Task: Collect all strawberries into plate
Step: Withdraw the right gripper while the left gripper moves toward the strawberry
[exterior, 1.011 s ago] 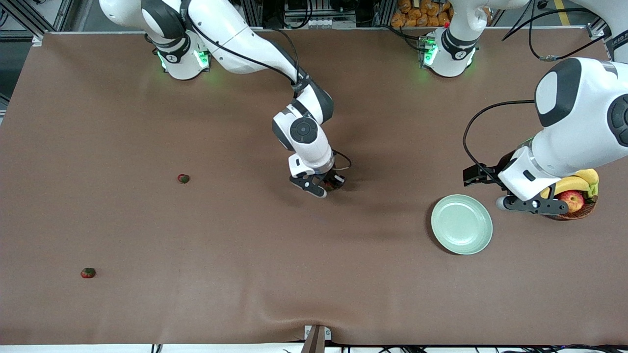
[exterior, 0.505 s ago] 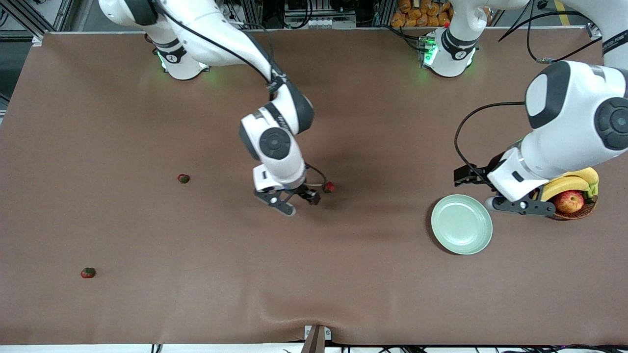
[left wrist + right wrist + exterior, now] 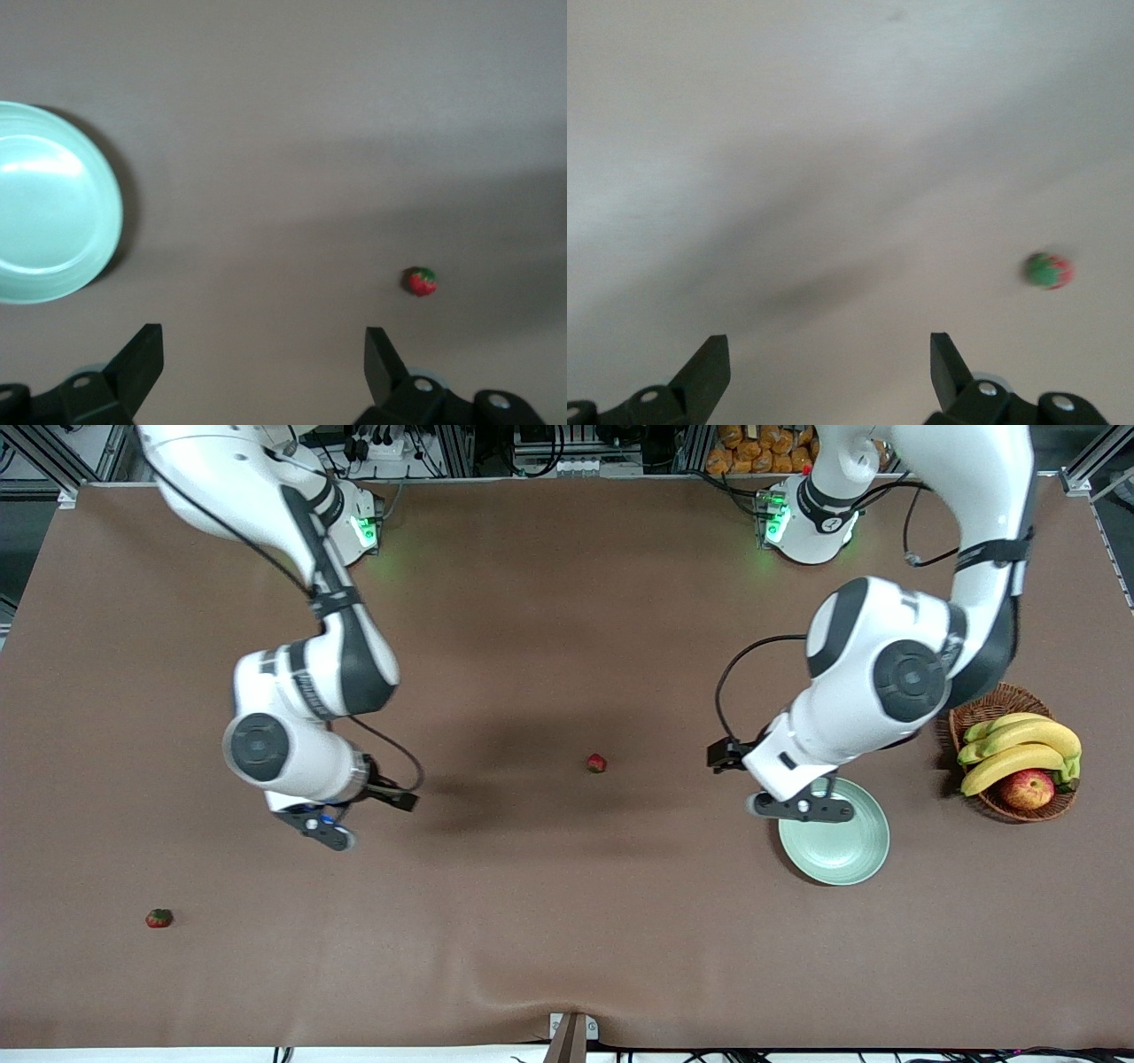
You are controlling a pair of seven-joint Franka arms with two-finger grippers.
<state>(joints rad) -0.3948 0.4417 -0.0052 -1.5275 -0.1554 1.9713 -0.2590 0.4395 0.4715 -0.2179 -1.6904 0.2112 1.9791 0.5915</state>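
One strawberry (image 3: 596, 763) (image 3: 422, 282) lies alone on the brown cloth at mid-table. Another strawberry (image 3: 159, 918) sits nearer the front camera, toward the right arm's end. A blurred strawberry (image 3: 1050, 270) shows in the right wrist view. The mint-green plate (image 3: 842, 846) (image 3: 44, 204) is bare, toward the left arm's end. My right gripper (image 3: 363, 819) (image 3: 830, 354) hangs open over bare cloth, holding nothing. Over the plate's rim, on the side toward mid-table, my left gripper (image 3: 764, 781) (image 3: 264, 354) is open with nothing in it.
A brown wicker basket (image 3: 990, 707) with bananas (image 3: 1019, 748) and a red-yellow apple (image 3: 1028, 788) stands beside the plate at the left arm's end. A fold in the cloth (image 3: 532, 1001) runs by the front edge.
My right gripper opened, left the strawberry at mid-table and swung toward the right arm's end. The left arm moved from over the basket to over the plate's rim.
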